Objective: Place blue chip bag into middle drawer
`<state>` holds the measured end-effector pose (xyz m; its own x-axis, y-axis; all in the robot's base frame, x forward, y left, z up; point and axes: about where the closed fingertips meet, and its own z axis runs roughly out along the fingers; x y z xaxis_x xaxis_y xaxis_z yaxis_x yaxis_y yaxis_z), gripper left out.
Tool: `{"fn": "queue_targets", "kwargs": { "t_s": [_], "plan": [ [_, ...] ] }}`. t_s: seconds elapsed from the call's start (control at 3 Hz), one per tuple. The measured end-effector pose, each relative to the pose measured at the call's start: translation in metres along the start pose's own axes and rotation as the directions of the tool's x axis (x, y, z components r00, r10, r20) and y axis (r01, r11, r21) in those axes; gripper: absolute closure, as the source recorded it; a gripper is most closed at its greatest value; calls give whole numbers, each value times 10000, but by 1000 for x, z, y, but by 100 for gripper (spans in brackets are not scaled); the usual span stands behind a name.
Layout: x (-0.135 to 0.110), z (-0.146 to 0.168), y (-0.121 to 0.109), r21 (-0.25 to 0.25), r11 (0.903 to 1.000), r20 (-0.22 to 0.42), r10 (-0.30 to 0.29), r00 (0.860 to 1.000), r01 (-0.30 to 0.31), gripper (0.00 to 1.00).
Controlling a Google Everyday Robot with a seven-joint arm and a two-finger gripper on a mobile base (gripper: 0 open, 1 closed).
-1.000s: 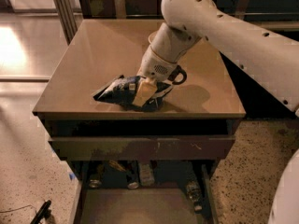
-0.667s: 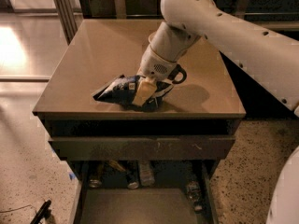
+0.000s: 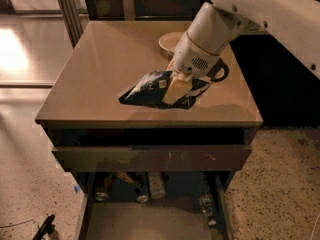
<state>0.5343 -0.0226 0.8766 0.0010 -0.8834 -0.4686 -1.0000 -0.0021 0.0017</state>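
Note:
The blue chip bag (image 3: 147, 88) is a crinkled dark navy foil bag with white print, lying low over the right middle of the brown cabinet top (image 3: 100, 69). My gripper (image 3: 176, 88) comes down from the upper right on the white arm and is shut on the bag's right part, one cream finger (image 3: 175, 90) in front of it. The middle drawer (image 3: 150, 223) stands pulled out at the bottom of the view, with a flat grey-brown floor and thin dark side walls, well below and in front of the bag.
A pale bowl (image 3: 170, 41) sits on the cabinet top behind the gripper. A shallow drawer with a long dark-brown front panel (image 3: 150, 157) sticks out slightly above the middle drawer. Bottles and cans (image 3: 155, 185) lie at the drawer's back. Speckled floor lies on both sides.
The gripper and the bag have shifted to the right and slightly up over the cabinet top. The bowl behind the gripper has come into sight.

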Motion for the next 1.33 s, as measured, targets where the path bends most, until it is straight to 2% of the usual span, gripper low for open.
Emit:
{"fn": "queue_targets", "kwargs": {
  "t_s": [0.33,0.67,1.33],
  "plan": [
    [30,-47,40,823,9949,21,581,9983,-581,100],
    [59,-72,70,1445,9820,44,1222,9925,-1216,100],
    [60,-76,69,1608,9791,61,1252,9921,-1245,100]
  ]
}}
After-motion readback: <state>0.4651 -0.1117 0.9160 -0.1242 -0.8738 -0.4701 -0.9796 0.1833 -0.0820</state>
